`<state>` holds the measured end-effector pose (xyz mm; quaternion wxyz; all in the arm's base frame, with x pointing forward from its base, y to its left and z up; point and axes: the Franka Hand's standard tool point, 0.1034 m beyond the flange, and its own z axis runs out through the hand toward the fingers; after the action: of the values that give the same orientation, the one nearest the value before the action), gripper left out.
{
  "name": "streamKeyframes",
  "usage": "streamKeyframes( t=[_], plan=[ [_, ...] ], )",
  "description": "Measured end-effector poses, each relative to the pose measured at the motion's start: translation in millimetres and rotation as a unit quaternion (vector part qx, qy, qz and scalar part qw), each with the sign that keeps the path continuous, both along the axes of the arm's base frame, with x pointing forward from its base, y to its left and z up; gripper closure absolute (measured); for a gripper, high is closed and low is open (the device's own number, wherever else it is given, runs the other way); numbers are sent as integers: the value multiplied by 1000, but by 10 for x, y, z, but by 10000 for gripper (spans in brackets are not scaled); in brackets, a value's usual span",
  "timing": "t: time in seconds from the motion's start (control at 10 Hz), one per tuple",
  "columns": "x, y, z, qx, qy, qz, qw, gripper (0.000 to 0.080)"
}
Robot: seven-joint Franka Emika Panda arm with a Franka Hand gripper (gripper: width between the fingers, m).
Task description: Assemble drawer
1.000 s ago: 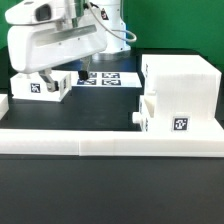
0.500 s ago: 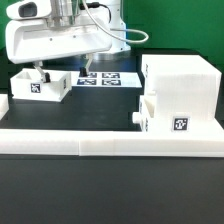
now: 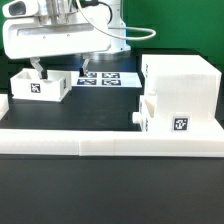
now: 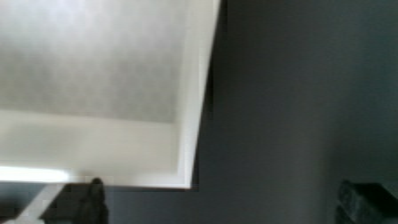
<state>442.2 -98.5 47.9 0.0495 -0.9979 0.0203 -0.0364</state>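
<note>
The drawer's large white housing (image 3: 182, 80) stands at the exterior view's right. One small tray (image 3: 157, 108) sits in its lower front, knob (image 3: 137, 118) sticking out. The second open-top tray (image 3: 40, 86) stands alone at the exterior view's left, a tag on its front. My gripper (image 3: 61, 69) hangs just above this tray, open and empty. In the wrist view the gripper (image 4: 222, 205) has its dark fingertips (image 4: 80, 200) far apart. The white tray (image 4: 107, 90) lies below, its corner near one fingertip, with dark table beside it.
A long low white border wall (image 3: 110, 142) runs across the front. The marker board (image 3: 106, 76) lies flat behind the left tray. The arm's white body (image 3: 60, 35) fills the upper left. Black table (image 3: 100, 105) lies between the tray and the housing.
The gripper and arm have shifted slightly toward the exterior view's left, uncovering the left tray. The tray and the housing have stayed in place.
</note>
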Motion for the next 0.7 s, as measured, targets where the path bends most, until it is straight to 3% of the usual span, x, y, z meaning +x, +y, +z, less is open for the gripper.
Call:
streamKeyframes(
  t=[0.2,0.7],
  plan=[
    [-128,30,-39,5,16,-68,998,151],
    [-388,83,-186,0,23,-61,998,151]
  ],
)
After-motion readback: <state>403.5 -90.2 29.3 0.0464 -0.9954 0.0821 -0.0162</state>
